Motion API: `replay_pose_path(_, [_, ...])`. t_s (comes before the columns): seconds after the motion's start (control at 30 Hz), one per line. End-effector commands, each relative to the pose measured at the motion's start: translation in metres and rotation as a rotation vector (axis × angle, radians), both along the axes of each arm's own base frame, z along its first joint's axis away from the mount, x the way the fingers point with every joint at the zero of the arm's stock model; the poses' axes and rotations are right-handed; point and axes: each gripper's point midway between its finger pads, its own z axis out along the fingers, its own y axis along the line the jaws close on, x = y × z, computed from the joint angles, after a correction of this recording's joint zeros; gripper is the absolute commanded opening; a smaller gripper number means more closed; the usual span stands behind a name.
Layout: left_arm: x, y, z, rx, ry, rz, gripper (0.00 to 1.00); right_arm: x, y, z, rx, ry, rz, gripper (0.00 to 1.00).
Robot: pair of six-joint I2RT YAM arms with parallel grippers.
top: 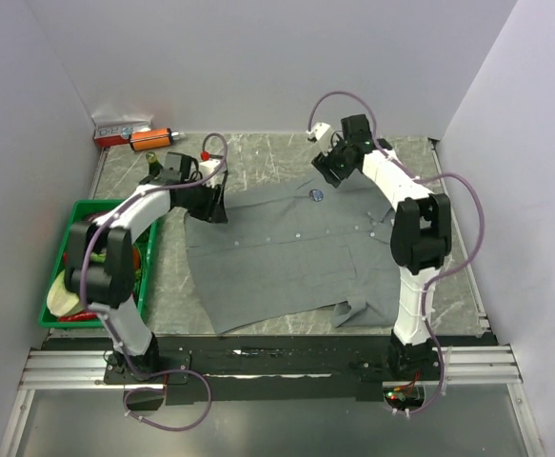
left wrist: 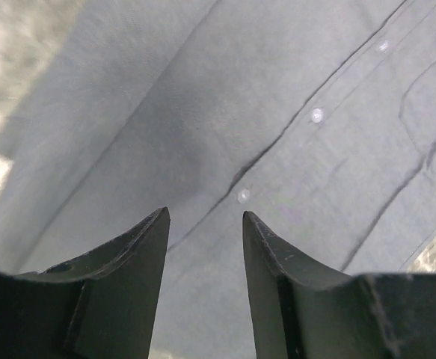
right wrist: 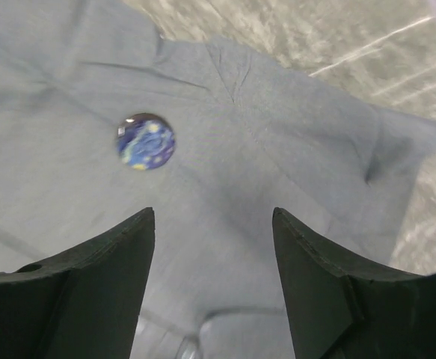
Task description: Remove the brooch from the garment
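Observation:
The garment point(top: 287, 252) is a grey shirt lying flat on the table, with small white buttons point(left wrist: 317, 115) along its placket. The brooch point(top: 317, 194) is a round dark blue disc with yellow specks, pinned near the shirt's far edge. In the right wrist view the brooch point(right wrist: 146, 141) lies ahead and left of my right gripper point(right wrist: 214, 213), which hovers open above the cloth and holds nothing. My left gripper point(left wrist: 206, 217) is open over the shirt's far left part point(top: 215, 205), with only fabric showing between its fingers.
A green bin point(top: 68, 286) with several items stands at the table's left edge. An orange object point(top: 148, 139) and a small box point(top: 120, 129) lie at the back left. Walls close in the table on three sides.

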Motion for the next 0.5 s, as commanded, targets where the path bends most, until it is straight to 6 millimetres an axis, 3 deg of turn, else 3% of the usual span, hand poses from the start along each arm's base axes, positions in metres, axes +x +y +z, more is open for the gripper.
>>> replay_pose_path(0.0, [-0.004, -0.006, -0.023, -0.032, 0.118, -0.047, 0.49, 0.03, 0.004, -0.017, -0.056, -0.103, 0.059, 0.73])
replay_pose_path(0.13, [0.009, 0.015, -0.053, 0.042, 0.159, 0.014, 0.48, 0.035, 0.016, -0.031, -0.053, -0.094, 0.104, 0.75])
replay_pose_path(0.2, [0.015, 0.018, -0.056, 0.042, 0.167, 0.031, 0.48, 0.038, 0.019, -0.038, -0.049, -0.094, 0.119, 0.76])
replay_pose_path(0.37, [0.018, 0.022, -0.06, 0.079, 0.169, -0.006, 0.48, 0.025, 0.033, -0.061, -0.084, -0.082, 0.289, 0.78])
replay_pose_path(0.47, [0.015, 0.024, -0.061, 0.095, 0.185, -0.027, 0.48, 0.023, 0.036, -0.065, -0.087, -0.08, 0.324, 0.79])
